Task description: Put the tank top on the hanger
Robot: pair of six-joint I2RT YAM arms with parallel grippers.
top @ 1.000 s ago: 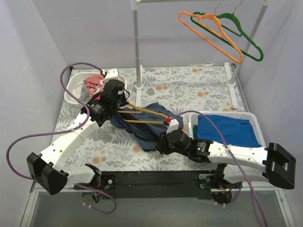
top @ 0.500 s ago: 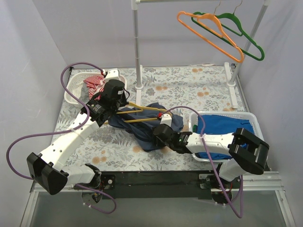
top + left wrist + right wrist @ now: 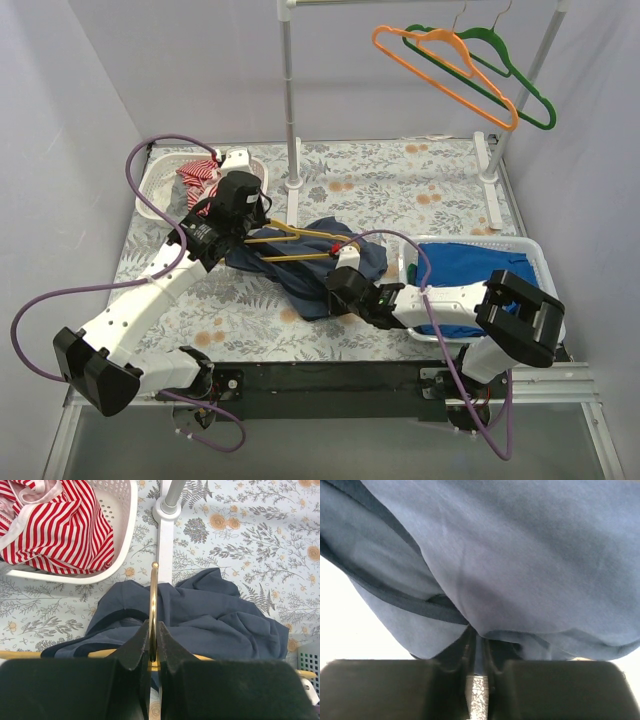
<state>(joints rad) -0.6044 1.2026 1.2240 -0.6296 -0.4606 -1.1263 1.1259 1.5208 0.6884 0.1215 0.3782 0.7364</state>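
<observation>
The yellow hanger (image 3: 300, 245) lies sideways over the navy tank top (image 3: 310, 275) at the table's middle. My left gripper (image 3: 252, 230) is shut on the hanger's metal hook (image 3: 154, 595). In the left wrist view the gripper (image 3: 154, 632) sits well above the tank top (image 3: 210, 615), and the hanger's yellow arms (image 3: 20, 654) pass partly under the cloth. My right gripper (image 3: 338, 285) is at the tank top's right side. In the right wrist view it (image 3: 480, 652) is shut on a fold of the navy cloth (image 3: 520, 555), which fills that view.
A white basket (image 3: 152, 190) with red-and-white striped cloth (image 3: 60, 525) stands back left. A white bin (image 3: 530, 250) with royal-blue cloth (image 3: 480, 275) stands right. The rack post (image 3: 291, 100) and its base (image 3: 167, 510) are behind the tank top. Orange (image 3: 440, 70) and green (image 3: 520, 85) hangers hang above.
My right arm has folded in and its gripper has moved down, with the tank top's edge in it. My left gripper with the hanger has hardly moved.
</observation>
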